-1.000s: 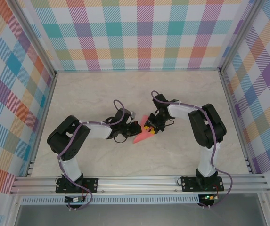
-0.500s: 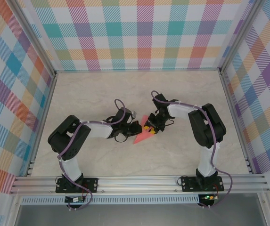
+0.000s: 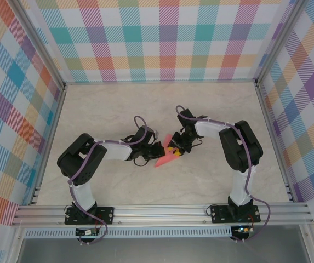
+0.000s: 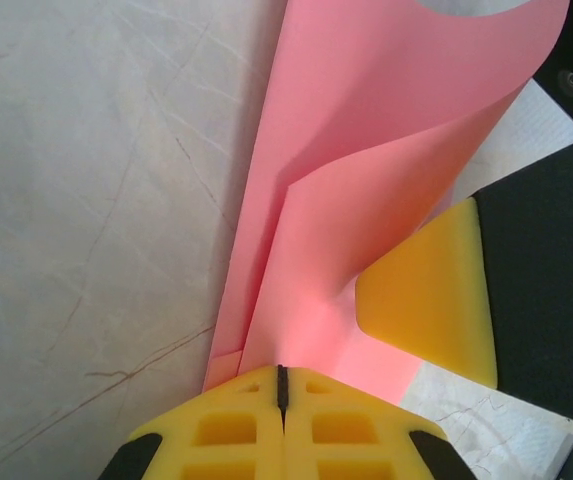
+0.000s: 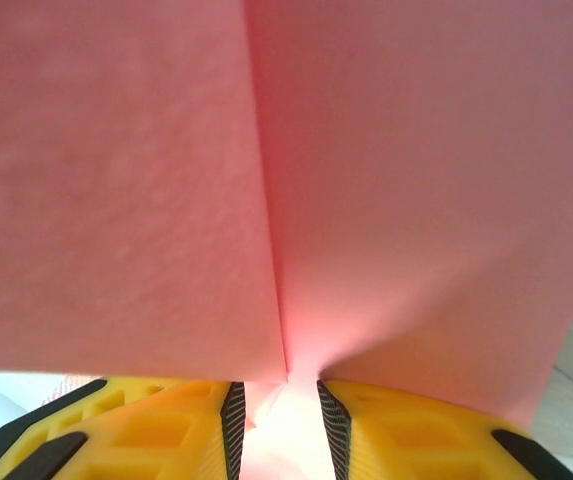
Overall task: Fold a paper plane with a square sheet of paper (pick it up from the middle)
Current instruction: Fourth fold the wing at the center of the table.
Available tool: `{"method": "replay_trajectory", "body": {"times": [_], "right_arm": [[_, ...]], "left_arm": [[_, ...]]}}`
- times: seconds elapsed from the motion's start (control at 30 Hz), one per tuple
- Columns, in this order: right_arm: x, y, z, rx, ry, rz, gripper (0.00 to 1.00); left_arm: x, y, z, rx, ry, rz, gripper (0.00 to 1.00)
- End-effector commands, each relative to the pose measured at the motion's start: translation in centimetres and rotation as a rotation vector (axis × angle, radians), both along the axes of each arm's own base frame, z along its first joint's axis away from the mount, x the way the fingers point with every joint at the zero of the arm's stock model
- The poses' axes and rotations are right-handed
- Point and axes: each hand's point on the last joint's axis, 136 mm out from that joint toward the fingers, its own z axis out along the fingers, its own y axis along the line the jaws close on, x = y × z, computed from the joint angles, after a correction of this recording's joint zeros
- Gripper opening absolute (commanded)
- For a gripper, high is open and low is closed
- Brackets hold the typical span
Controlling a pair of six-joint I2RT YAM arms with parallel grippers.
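Marbled table (image 3: 211, 181) carries the folded pink paper (image 3: 166, 157) near its middle, well clear of every edge. Left gripper (image 4: 282, 385) pinches its creased end tight; right gripper (image 5: 276, 400) is at a fold with slightly parted fingers.

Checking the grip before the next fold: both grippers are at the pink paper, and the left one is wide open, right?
Not quite. The left gripper is shut on the paper, its yellow fingers meeting with the sheet pinched between, as the left wrist view shows. Both grippers are at the paper.
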Motion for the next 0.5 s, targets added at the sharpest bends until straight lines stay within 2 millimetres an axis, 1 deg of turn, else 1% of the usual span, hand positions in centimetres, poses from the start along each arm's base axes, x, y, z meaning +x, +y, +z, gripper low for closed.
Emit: {"method": "replay_trajectory", "body": {"times": [0.0,0.1,0.2,0.33,0.43,0.47], "right_arm": [[-4.0,-3.9,-5.9,-0.224,0.145,0.018,0.31],[-3.4,-3.2,-5.0,-0.184,0.111,0.022,0.32],[-2.1,-1.8,-3.0,-0.101,0.034,0.041,0.33],[-0.1,-0.2,1.4,-0.001,-0.119,0.081,0.35],[0.9,0.2,4.6,0.045,-0.24,0.115,0.35],[1.1,0.3,5.3,0.058,-0.275,0.132,0.35]], "left_arm": [[-0.1,0.1,-0.3,0.037,0.003,-0.01,0.0],[-0.2,0.4,-0.8,0.06,0.017,-0.008,0.0],[-0.7,1.0,-1.5,0.095,0.038,-0.002,0.0],[-1.2,1.6,-2.3,0.121,0.064,0.002,0.0],[-1.4,1.8,-2.5,0.133,0.079,0.005,0.0],[-1.4,1.8,-2.5,0.135,0.079,0.002,0.0]]}}
